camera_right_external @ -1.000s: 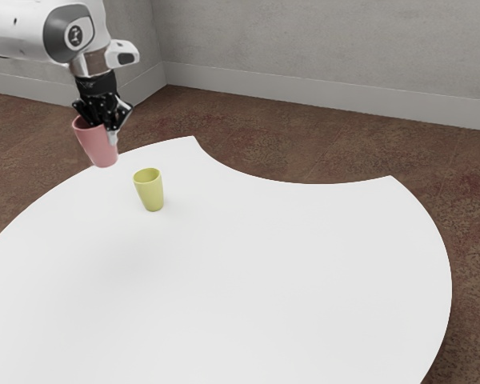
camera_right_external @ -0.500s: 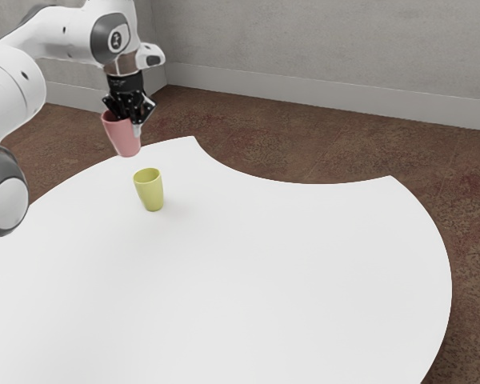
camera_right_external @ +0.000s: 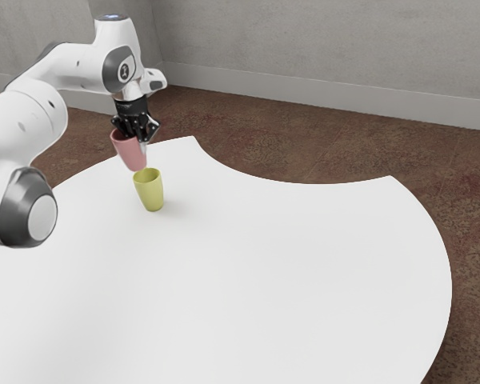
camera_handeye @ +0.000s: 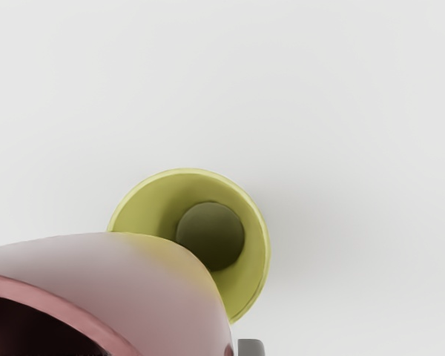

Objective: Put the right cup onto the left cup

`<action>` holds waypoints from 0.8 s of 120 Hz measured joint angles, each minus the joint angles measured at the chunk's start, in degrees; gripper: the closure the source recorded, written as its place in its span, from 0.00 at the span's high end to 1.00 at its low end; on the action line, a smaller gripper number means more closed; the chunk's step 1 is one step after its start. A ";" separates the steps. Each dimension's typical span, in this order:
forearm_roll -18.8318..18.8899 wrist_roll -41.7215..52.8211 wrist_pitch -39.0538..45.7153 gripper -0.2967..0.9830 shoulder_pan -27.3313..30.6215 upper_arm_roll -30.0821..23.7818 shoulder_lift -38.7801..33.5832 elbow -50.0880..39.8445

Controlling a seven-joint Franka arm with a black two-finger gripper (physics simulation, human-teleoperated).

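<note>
White tabletop (camera_right_external: 248, 264), fingers (camera_right_external: 142, 147) tight on pink cup (camera_right_external: 130, 153), wrist view into yellow cup (camera_handeye: 208, 231)

Passage around yellow cup (camera_right_external: 151, 194) (upright obstacle) over table (camera_right_external: 288, 272); pink cup (camera_right_external: 131, 154) crowds one side.

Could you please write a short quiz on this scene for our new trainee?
1. Fill the gap: The pink cup is held in the air, not yet ____ the yellow cup.
2. True or false: The yellow cup lies on its side.
3. Which cup does the gripper hold?
a) the yellow cup
b) the pink cup
c) neither

Key: 1. inside; 2. false, it stands upright; 3. b
</note>
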 joint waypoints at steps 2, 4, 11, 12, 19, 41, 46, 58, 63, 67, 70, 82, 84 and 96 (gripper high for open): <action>-0.04 0.12 0.19 0.16 0.14 0.00 0.17 0.20; -0.08 0.23 0.38 0.16 0.26 0.00 0.33 0.34; -0.32 0.60 1.09 0.16 0.52 -0.03 0.84 0.61; -0.37 0.64 1.18 0.16 0.53 -0.02 0.92 0.65; -0.80 0.97 1.81 0.16 0.59 -0.04 1.54 0.88; -2.43 1.99 3.34 0.16 0.58 -0.12 3.48 0.99; -2.82 2.21 3.60 0.16 0.59 -0.12 3.64 0.96; -3.56 2.68 4.07 0.16 0.61 -0.13 4.20 0.86; -3.74 2.85 4.21 0.16 0.63 -0.20 4.29 0.78; -3.85 2.98 4.31 0.16 0.62 -0.22 4.43 0.72; -3.93 3.06 4.38 0.16 0.61 -0.26 4.53 0.69; -4.39 3.37 4.60 0.16 0.61 -0.24 4.82 0.52; -4.50 3.42 4.62 0.17 0.62 -0.22 4.89 0.51; -5.01 3.74 4.76 0.27 0.62 -0.02 5.08 0.43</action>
